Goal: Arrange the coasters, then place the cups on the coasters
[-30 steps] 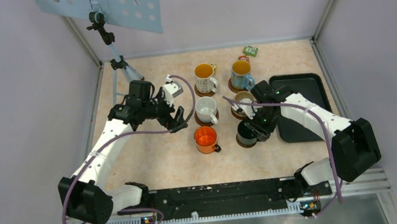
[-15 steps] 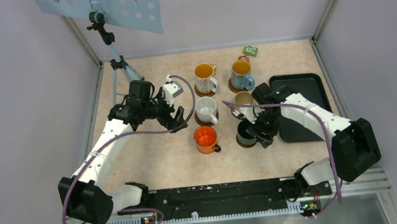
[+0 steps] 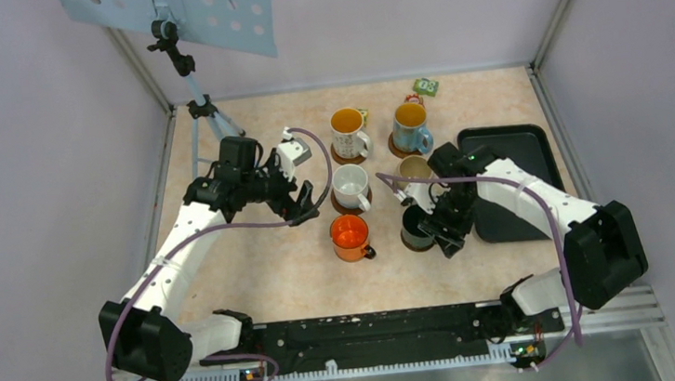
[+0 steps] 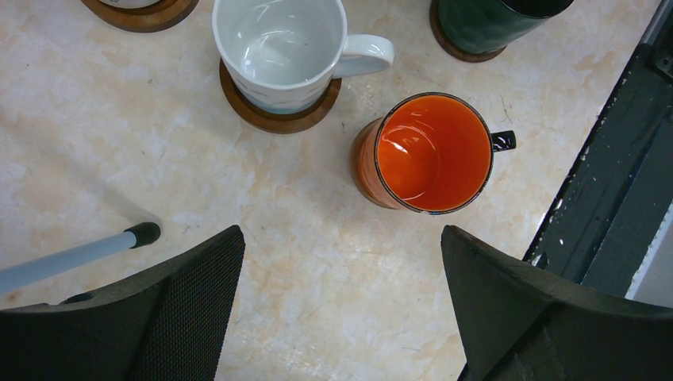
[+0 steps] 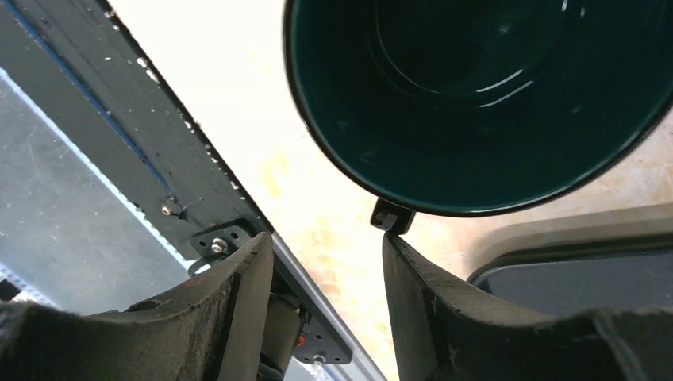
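Six cups stand in two columns, each on a brown coaster where I can see under it: white patterned, light blue, plain white, beige, orange and dark green. The white cup rests on its coaster; the orange cup hides whatever is under it. My right gripper is open beside the green cup, one fingertip by its handle stub, nothing between the fingers. My left gripper hangs wide open left of the cups, holding nothing.
A black tray lies right of the cups, partly under my right arm. A small coloured packet sits at the back. A tripod stands back left, one leg near my left fingers. The black base rail runs along the near edge.
My right gripper has opened, let go of the dark green cup's handle and drawn back slightly toward the near edge. The left arm has not moved.
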